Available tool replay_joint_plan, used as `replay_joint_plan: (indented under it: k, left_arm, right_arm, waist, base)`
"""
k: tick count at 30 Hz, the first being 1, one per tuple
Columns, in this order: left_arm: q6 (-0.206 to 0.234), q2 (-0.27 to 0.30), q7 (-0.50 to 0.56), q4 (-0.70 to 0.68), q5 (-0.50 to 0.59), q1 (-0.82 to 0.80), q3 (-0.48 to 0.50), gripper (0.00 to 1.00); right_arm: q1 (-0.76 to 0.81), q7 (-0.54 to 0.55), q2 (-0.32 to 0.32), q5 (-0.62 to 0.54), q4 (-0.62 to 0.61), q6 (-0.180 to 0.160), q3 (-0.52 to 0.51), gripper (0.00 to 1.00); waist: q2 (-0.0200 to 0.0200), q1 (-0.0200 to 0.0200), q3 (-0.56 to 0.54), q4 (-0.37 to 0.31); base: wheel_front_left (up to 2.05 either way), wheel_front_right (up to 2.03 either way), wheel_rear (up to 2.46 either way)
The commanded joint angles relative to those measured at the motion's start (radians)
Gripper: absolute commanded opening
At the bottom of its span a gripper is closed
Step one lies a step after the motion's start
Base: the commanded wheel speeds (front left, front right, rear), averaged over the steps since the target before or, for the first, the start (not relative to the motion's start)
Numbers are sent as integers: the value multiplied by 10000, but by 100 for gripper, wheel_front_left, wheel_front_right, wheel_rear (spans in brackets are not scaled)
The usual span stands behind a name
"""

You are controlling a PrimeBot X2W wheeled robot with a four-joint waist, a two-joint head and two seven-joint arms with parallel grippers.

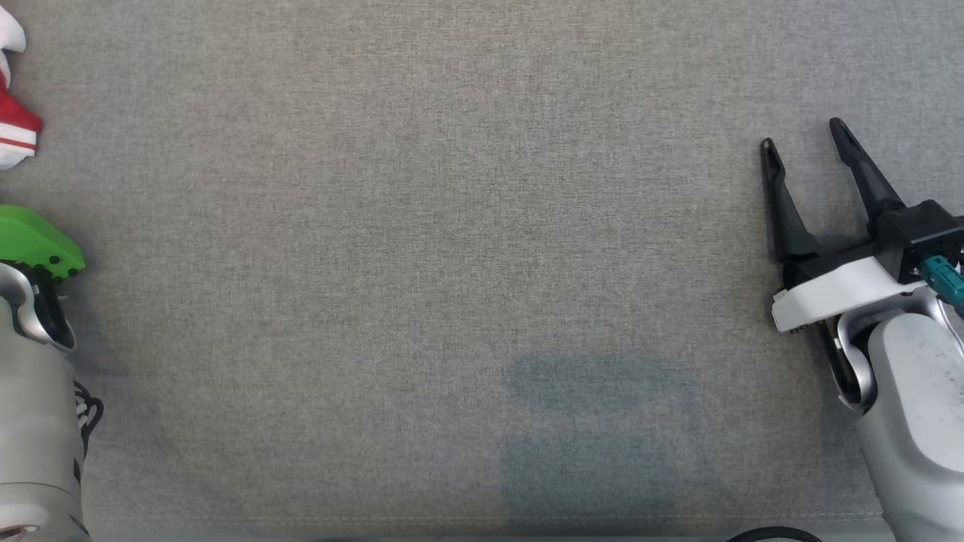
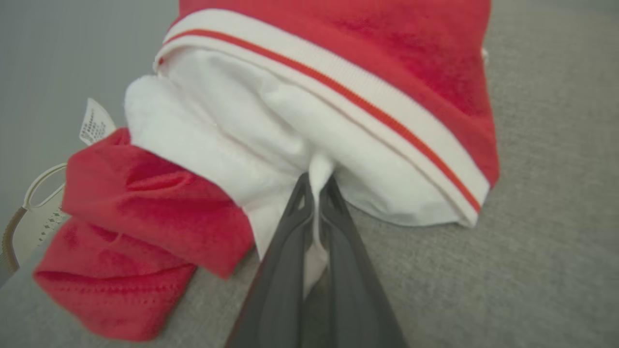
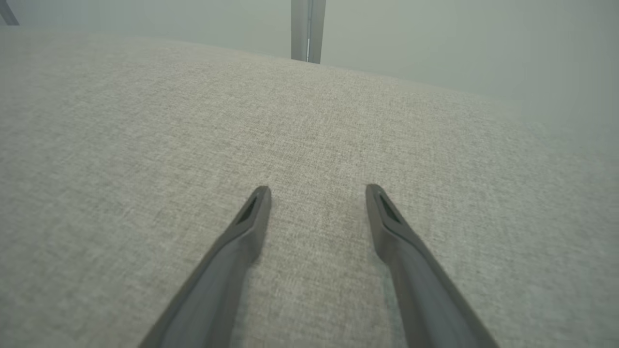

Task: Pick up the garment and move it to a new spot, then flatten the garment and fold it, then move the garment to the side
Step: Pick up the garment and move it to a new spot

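A broad grey work surface (image 1: pixel 452 263), covered in a coarse woven cloth with a matte, slightly nubby weave, spreads across my head camera.

The garment (image 2: pixel 338 96) lies bunched at the surface's far left edge, by my left arm; from the head camera I see a scrap of it (image 1: pixel 15 128). It is red knit with a fleecy white inside showing, crumpled into loose rolls. I judge it light, soft and floppy. It should drape and sag when lifted, and it is not fragile or slippery. A pinch on one layer may pull the rest along unevenly, so a hem or edge would be the better hold.

My left gripper (image 2: pixel 317 179) is closed, its dark tapered fingers pinching a thin fold of the white fleece.

My right gripper (image 1: pixel 802 134) stands well apart over bare cloth, jaws spread wide and empty.

A white ribbed band (image 2: pixel 387 116) with a thin red stripe edges the garment.

A small white care label (image 2: pixel 95 121) sticks out near the top left.
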Motion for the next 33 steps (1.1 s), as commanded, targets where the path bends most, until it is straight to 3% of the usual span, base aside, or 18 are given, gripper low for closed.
replay_joint_plan:
  k: [1,10,18,23,30,33]
  left_arm:
    - [-75,-8,17,-144,36,66,-6,0]
    - [-762,-670,16,-1878,527,827,-511,0]
    - [-1315,-2017,16,-3615,932,1642,-1991,0]
    - [-1446,-2317,16,-4326,719,1949,-3781,0]
    - [-1450,-2305,11,-5299,-1108,2107,-7988,0]
    - [-1447,-2298,11,-5802,-1816,1924,-9276,0]
  right_arm:
    - [138,22,108,85,231,-17,-7,100]
    - [192,19,767,263,373,-17,57,100]
    - [332,11,1479,567,660,-17,222,100]
    - [544,9,1758,724,791,-17,198,100]
    - [829,8,1992,898,892,-17,227,100]
    - [902,9,2025,984,875,-17,254,100]
  waist:
    - [0,0,-118,-80]
    - [0,0,-893,-156]
    - [0,0,-1714,-746]
    - [0,0,-2147,-1429]
    - [0,0,-2602,-2708]
    - [0,0,-2701,-3172]
  base:
    - [0,0,0]
    - [0,0,0]
    - [0,0,0]
    - [0,0,0]
    - [0,0,0]
    - [0,0,0]
